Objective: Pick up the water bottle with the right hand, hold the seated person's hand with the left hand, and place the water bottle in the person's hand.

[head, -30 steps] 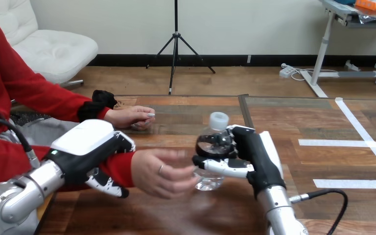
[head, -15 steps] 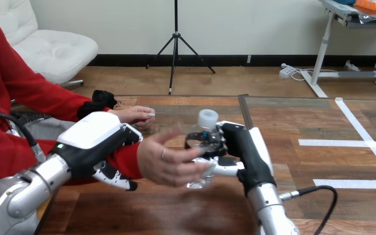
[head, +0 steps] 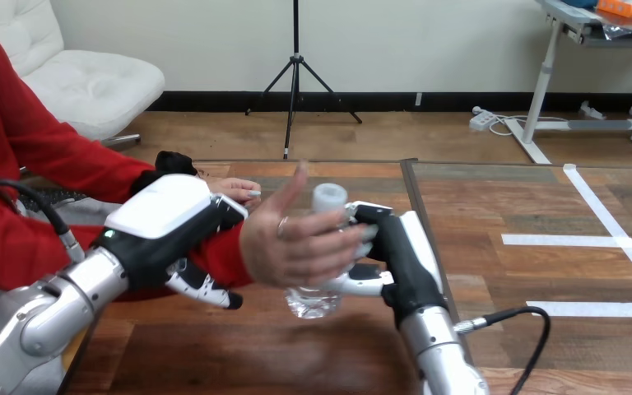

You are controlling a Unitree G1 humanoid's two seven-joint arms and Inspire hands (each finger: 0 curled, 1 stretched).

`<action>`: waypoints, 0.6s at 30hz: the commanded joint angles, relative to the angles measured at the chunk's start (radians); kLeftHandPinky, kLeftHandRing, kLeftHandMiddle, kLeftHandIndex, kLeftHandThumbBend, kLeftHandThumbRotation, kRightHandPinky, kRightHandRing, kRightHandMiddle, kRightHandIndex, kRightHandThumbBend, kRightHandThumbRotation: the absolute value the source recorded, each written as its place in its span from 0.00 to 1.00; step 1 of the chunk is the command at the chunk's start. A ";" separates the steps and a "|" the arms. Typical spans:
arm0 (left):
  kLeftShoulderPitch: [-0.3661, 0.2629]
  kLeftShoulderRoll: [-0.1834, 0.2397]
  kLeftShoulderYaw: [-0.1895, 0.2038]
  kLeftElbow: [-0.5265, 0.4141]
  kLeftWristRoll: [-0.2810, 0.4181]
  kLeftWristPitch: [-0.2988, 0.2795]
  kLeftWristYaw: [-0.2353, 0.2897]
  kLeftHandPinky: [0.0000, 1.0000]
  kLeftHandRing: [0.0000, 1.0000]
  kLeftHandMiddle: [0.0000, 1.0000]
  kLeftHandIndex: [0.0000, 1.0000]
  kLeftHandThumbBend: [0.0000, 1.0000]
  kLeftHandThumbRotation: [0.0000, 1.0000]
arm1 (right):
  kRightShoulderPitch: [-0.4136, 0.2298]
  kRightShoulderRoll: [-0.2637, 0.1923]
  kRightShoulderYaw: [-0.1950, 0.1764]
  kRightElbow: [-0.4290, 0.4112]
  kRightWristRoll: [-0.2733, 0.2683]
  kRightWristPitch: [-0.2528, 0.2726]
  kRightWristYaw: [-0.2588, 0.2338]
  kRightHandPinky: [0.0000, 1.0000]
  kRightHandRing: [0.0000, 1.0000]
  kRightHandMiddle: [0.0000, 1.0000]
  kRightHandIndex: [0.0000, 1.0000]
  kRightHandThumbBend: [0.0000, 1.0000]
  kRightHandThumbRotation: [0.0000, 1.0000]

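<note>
The water bottle [head: 314, 298] is nearly upright over the table [head: 494, 206], near its middle. Just right of the bottle and touching it is the right hand [head: 391, 255]. Its thumb crosses the bottle's lower part, its fingers wrap round the upper part, and its arm runs back toward the near edge. Against the bottle's left and front lies the person's hand [head: 292, 247], with fingers laid across the bottle below the cap. Farther left of the bottle, the left hand [head: 169, 226] sits over the person's wrist [head: 224, 262], fingers curled beneath it. Behind and left of the bottle, the person's other hand [head: 234, 189] rests on the table, apart from the bottle.
</note>
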 commanded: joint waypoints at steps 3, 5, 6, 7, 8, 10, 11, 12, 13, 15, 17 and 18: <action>-0.128 -0.060 0.030 -0.098 -0.043 -0.048 0.016 0.29 0.35 0.39 0.40 0.76 0.00 | -0.110 0.027 0.009 -0.077 -0.011 -0.028 -0.031 0.34 0.40 0.46 0.47 0.84 0.00; -0.128 -0.061 0.030 -0.098 -0.042 -0.048 0.016 0.29 0.35 0.39 0.40 0.76 0.00 | -0.108 0.029 0.011 -0.082 -0.013 -0.025 -0.031 0.34 0.40 0.46 0.47 0.83 0.00; -0.129 -0.061 0.031 -0.099 -0.041 -0.047 0.015 0.30 0.35 0.40 0.40 0.77 0.00 | -0.106 0.030 0.013 -0.088 -0.015 -0.021 -0.030 0.34 0.40 0.46 0.47 0.83 0.00; -0.129 -0.061 0.031 -0.100 -0.040 -0.046 0.014 0.30 0.35 0.40 0.40 0.76 0.00 | -0.105 0.031 0.014 -0.092 -0.016 -0.018 -0.029 0.34 0.40 0.46 0.47 0.83 0.00; -0.129 -0.061 0.031 -0.100 -0.039 -0.045 0.014 0.29 0.35 0.40 0.40 0.76 0.00 | -0.105 0.031 0.015 -0.094 -0.016 -0.016 -0.029 0.34 0.40 0.47 0.47 0.83 0.00; -0.130 -0.062 0.031 -0.100 -0.034 -0.045 0.017 0.29 0.35 0.40 0.40 0.76 0.00 | -0.102 0.034 0.019 -0.110 -0.019 0.002 -0.029 0.34 0.40 0.47 0.47 0.83 0.00; -0.131 -0.063 0.031 -0.099 -0.032 -0.045 0.019 0.29 0.35 0.40 0.40 0.76 0.00 | -0.101 0.035 0.020 -0.114 -0.020 0.007 -0.029 0.34 0.40 0.47 0.47 0.83 0.00; -0.131 -0.064 0.031 -0.099 -0.032 -0.045 0.017 0.29 0.35 0.40 0.40 0.76 0.00 | -0.100 0.037 0.022 -0.121 -0.019 0.013 -0.028 0.34 0.40 0.47 0.47 0.83 0.00; -0.132 -0.064 0.031 -0.099 -0.033 -0.045 0.016 0.29 0.35 0.40 0.40 0.76 0.00 | -0.099 0.037 0.023 -0.125 -0.018 0.016 -0.027 0.34 0.40 0.47 0.47 0.83 0.00; -0.133 -0.066 0.030 -0.097 -0.033 -0.045 0.015 0.29 0.35 0.40 0.40 0.76 0.00 | -0.098 0.039 0.025 -0.132 -0.017 0.021 -0.025 0.34 0.40 0.47 0.47 0.83 0.00; -0.134 -0.068 0.030 -0.095 -0.032 -0.045 0.015 0.29 0.35 0.40 0.41 0.76 0.00 | -0.096 0.040 0.027 -0.138 -0.015 0.024 -0.024 0.34 0.40 0.47 0.47 0.83 0.00; -0.134 -0.068 0.031 -0.094 -0.031 -0.046 0.017 0.29 0.35 0.40 0.41 0.76 0.00 | -0.095 0.040 0.029 -0.143 -0.017 0.026 -0.024 0.34 0.40 0.47 0.47 0.83 0.00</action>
